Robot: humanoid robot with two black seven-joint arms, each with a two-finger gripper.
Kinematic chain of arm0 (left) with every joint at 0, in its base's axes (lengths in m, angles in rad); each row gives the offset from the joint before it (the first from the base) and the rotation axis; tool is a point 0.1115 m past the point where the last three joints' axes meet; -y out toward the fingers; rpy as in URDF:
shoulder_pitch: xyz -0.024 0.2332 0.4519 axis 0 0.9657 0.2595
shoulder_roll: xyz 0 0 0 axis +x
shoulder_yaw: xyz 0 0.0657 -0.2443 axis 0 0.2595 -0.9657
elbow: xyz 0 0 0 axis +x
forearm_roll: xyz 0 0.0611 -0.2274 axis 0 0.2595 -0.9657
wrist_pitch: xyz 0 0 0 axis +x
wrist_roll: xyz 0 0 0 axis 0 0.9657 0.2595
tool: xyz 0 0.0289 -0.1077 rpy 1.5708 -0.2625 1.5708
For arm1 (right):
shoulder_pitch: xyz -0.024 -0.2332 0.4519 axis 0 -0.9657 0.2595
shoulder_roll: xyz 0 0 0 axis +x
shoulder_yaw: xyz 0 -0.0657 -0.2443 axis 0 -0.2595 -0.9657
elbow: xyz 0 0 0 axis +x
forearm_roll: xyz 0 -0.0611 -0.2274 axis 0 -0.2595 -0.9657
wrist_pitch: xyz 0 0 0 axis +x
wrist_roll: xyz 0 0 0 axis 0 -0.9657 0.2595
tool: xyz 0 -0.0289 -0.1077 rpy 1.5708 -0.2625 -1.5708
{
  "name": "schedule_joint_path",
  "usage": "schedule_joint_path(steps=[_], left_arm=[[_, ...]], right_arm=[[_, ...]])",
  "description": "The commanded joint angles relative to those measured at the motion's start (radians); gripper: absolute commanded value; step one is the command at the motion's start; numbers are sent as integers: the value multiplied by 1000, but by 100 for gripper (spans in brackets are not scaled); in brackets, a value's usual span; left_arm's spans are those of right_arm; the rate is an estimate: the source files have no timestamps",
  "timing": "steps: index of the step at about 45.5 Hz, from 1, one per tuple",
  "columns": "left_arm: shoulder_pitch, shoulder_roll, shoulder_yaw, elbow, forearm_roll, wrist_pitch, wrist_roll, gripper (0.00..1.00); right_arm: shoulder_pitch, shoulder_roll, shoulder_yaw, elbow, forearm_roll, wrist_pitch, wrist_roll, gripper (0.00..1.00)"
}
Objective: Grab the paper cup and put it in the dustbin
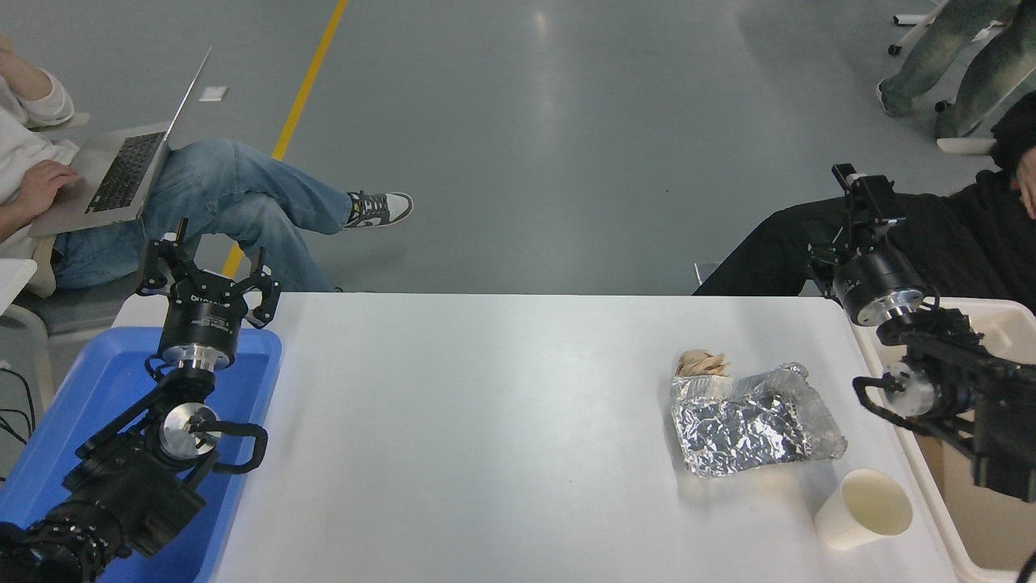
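Observation:
The paper cup, plain cream-white, stands on the white table near its front right corner, mouth up, with nothing touching it. The beige dustbin sits at the table's right edge, partly covered by my right arm. My right gripper points away over the dustbin's far left corner, well beyond the cup, open and empty. My left gripper is parked open over the blue tray at the left.
A crumpled silver foil tray lies just beyond the cup, with a brown paper wad behind it. The blue tray fills the left edge. One person with a laptop sits far left; another in black sits far right behind my right gripper.

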Motion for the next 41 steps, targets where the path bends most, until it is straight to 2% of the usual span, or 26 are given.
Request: schedule_joint_path(steps=[1,8,11,14,16,19,26,28,30,34,41], left_arm=[[0,0,0,-1,0,0,0,99],[0,0,0,-1,0,0,0,99],[0,0,-2,1,-1,0,1,99],[0,0,0,-1,0,0,0,99],[0,0,0,-1,-1,0,0,99],[0,0,0,-1,0,0,0,99],[0,0,0,-1,0,0,0,99],[1,0,0,-1,-1,0,0,99],[0,0,0,-1,-1,0,0,99],[1,0,0,1,-1,0,0,99],[1,0,0,1,-1,0,0,99]], right_arm=[[326,-2,-496,149,8,42,-1,100],[479,61,-725,163,-13,258,-15,100],[532,112,-813,163,-20,352,-59,100],[575,136,-846,170,-30,424,-137,100],[601,149,-850,189,-46,465,-208,100],[651,164,-850,212,-90,513,-357,100],[762,210,-827,304,-165,626,-768,100],[806,212,-816,339,-167,665,-849,100],[858,210,-816,370,-168,706,-904,100],[944,216,-817,417,-170,788,-922,100],[1096,219,-816,488,-170,788,-920,100]])
